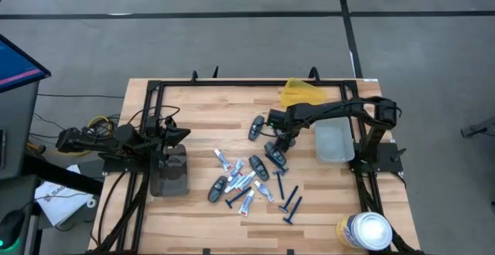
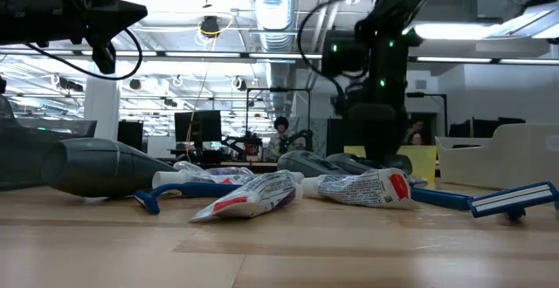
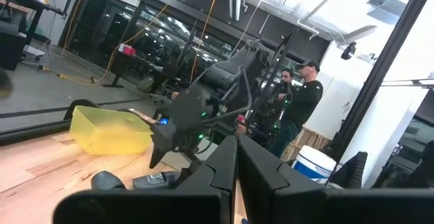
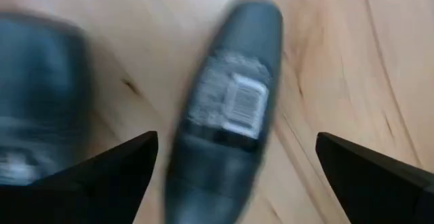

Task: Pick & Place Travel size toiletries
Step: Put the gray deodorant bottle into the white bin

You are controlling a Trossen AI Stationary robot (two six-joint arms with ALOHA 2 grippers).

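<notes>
The travel size toiletries lie loose in the middle of the wooden table (image 1: 193, 100): white-and-blue tubes (image 1: 246, 179), dark grey oval pods (image 1: 257, 166) and blue razors (image 1: 291, 205). My right gripper (image 1: 283, 142) points down over the far side of the heap, open. In its wrist view, one labelled pod (image 4: 230, 108) lies flat on the wood between the two spread fingers (image 4: 129, 159), untouched, with a second pod (image 4: 41, 102) beside it. My left gripper (image 1: 182, 134) waits shut at the table's left, above a dark bin (image 1: 170, 174).
A clear bin (image 1: 334, 143) sits to the right of the heap, by the right arm's base. A yellow object (image 1: 302, 93) lies at the far edge. A round white-lidded canister (image 1: 365, 232) stands at the near right corner. People stand in the room beyond (image 3: 305, 95).
</notes>
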